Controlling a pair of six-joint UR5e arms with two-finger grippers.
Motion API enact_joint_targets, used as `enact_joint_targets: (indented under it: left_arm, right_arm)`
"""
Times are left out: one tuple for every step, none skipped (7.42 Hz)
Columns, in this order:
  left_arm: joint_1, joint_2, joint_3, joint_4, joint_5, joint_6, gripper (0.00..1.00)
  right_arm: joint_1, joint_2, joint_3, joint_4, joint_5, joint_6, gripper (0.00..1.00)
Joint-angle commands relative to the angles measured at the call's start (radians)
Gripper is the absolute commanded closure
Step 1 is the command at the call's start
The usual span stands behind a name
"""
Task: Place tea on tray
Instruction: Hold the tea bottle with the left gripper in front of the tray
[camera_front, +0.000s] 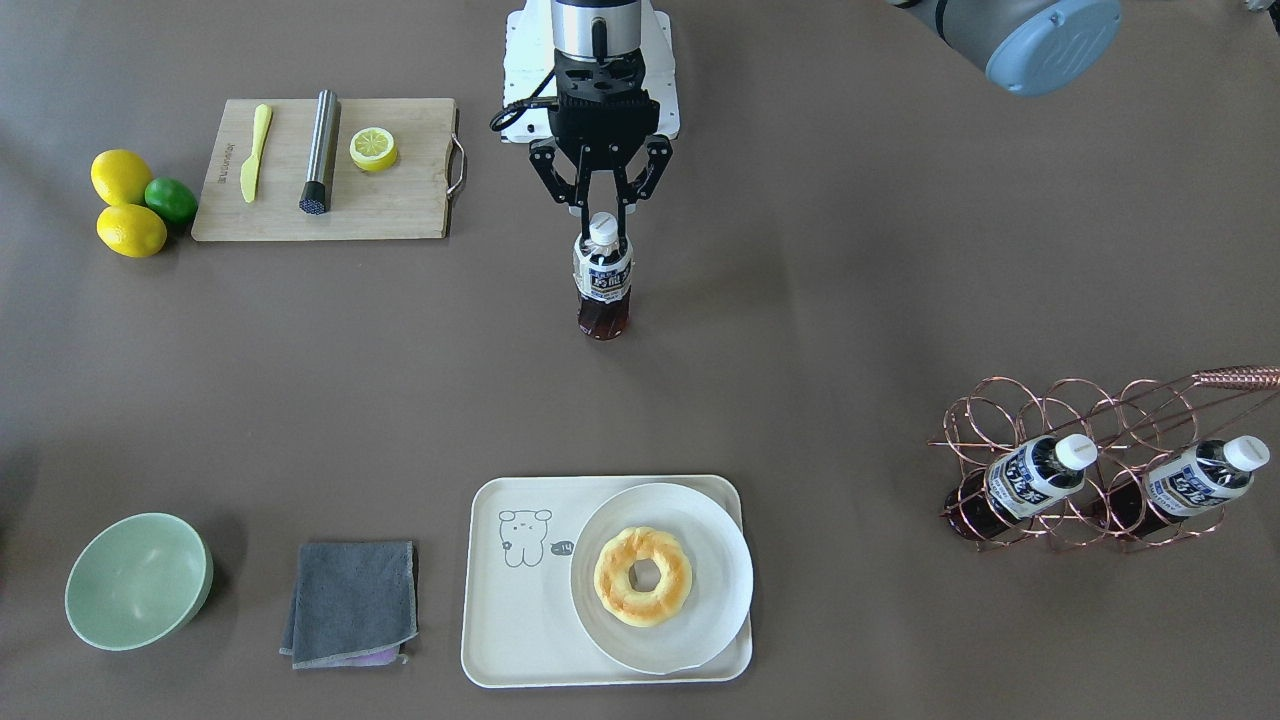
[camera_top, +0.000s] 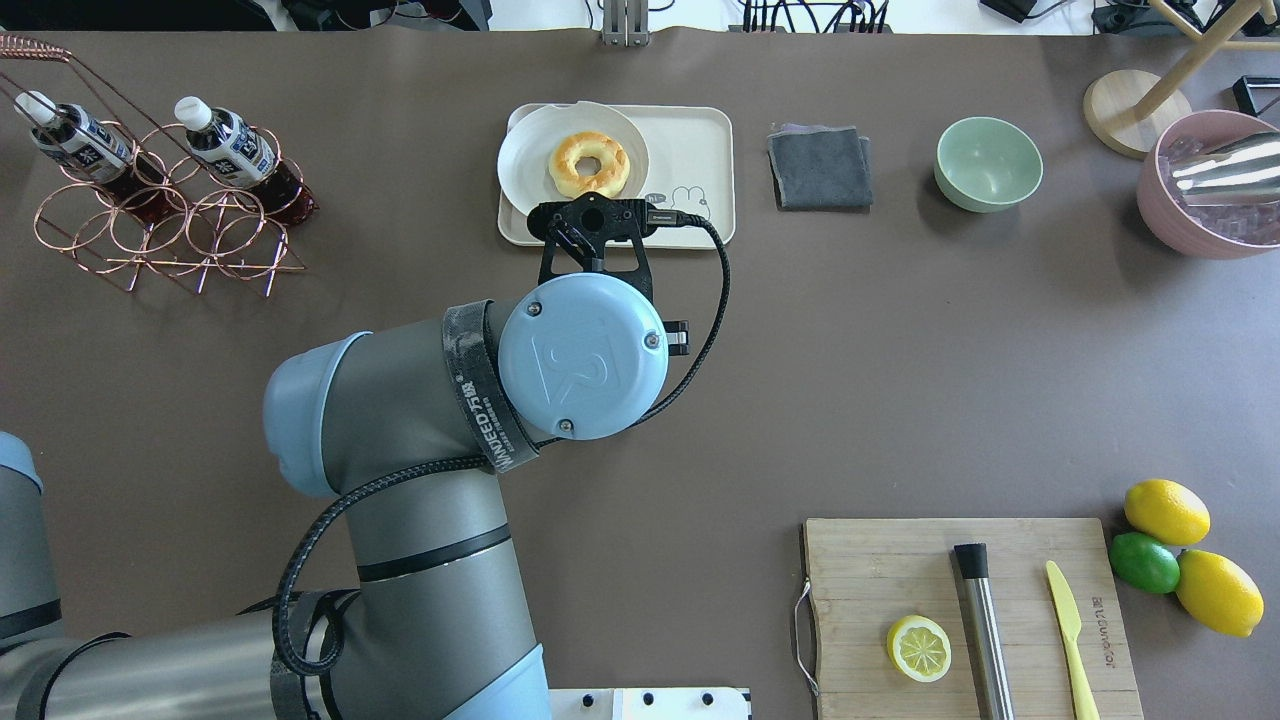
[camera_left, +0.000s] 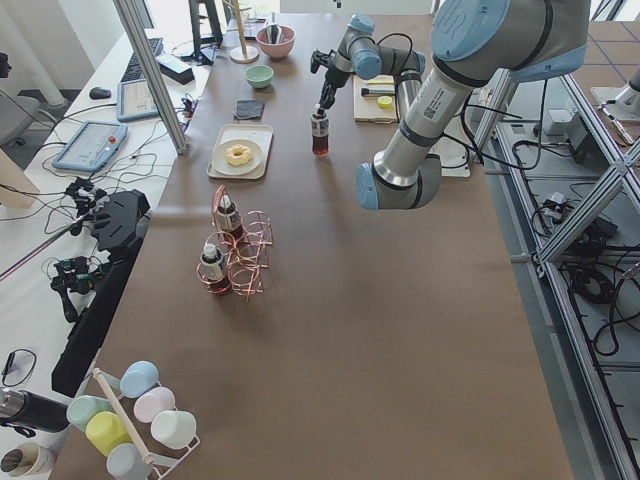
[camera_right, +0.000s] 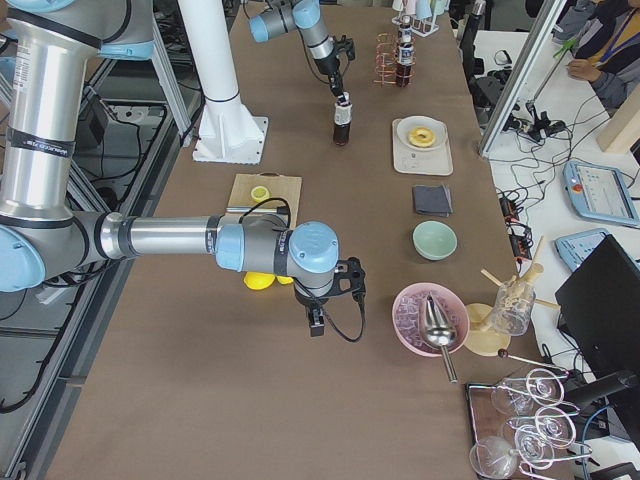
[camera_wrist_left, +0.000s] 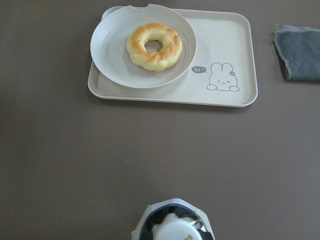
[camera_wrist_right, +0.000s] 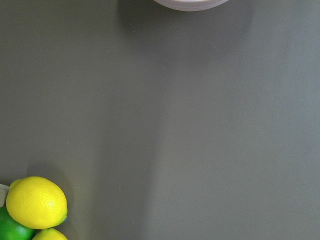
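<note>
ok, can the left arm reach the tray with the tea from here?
Probably yes. The left gripper holds the tea by its cap; only bare table lies between it and the tray. The plate with the donut covers one half; the rabbit half is free.

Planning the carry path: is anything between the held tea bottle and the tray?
Nothing visible lies on the table between the tea, gripped by the left pincer, and the tray. A plate with a doughnut covers half the tray; the half with the drawing is bare.
</note>
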Motion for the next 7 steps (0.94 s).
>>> enact_joint_targets:
  left_arm:
    - [0.004, 0.010, 0.002, 0.000, -0.001, -0.002, 1.00]
    - [0.005, 0.010, 0.002, 0.000, 0.000, -0.002, 1.00]
    - [0.005, 0.010, 0.002, -0.001, -0.001, 0.000, 0.99]
    - [0.007, 0.010, 0.002, 0.000, -0.001, -0.002, 0.52]
    - [0.007, 0.008, 0.000, -0.001, 0.000, -0.002, 0.13]
    - [0.007, 0.007, -0.007, 0.000, 0.000, -0.002, 0.04]
    - [0.004, 0.016, -0.042, 0.002, 0.002, -0.002, 0.04]
  right_arm:
    - [0.000, 0.000, -0.004, -0.001, 0.002, 0.000, 0.00]
    - [0.000, 0.000, -0.004, -0.001, 0.002, 0.000, 0.00]
    - [0.000, 0.002, -0.004, -0.001, 0.002, 0.000, 0.00]
    - [0.000, 0.002, -0.004, 0.000, 0.002, 0.000, 0.00]
    - [-0.002, 0.003, -0.002, 0.000, 0.003, 0.003, 0.00]
    - [-0.002, 0.006, 0.001, 0.002, 0.012, 0.006, 0.00]
    - [-0.002, 0.012, 0.010, 0.003, 0.027, 0.024, 0.00]
